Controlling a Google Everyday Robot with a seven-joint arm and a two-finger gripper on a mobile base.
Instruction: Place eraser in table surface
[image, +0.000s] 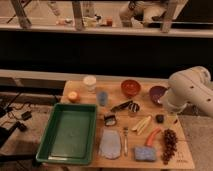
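- The white robot arm (189, 92) comes in from the right edge, its rounded, smooth housing bent over the table's right end, beside the purple bowl (157, 93).
- The gripper cannot be made out: it is hidden behind or under that bulky housing at the right end of the table. Its jaws stand spread wide, and nothing can be seen in them.
- The eraser (159, 118), a small dark block, lies flat on the table surface (84, 102) near the right edge, just below the arm's lowest visible part and apart from it.
- The eraser lies right of the pale yellow strips (141, 124), above the cluster of dark grapes (170, 142) and in front of the purple bowl.
- The table surface is a light tan wooden rectangle.
- A deep green plastic tray (50, 131) with raised walls covers the table's left front part.
- Along the back stand a white cup (89, 82), an orange ball-like item (73, 96), a blue cup (102, 97) and a red-brown bowl (130, 88).
- A black-and-white clip-like item (110, 119) sits mid-table, just right of the tray.
- At the front lie a flat blue-grey cloth-like piece (110, 143), a blue-grey sponge (144, 153) and a curved red-orange item (153, 136).
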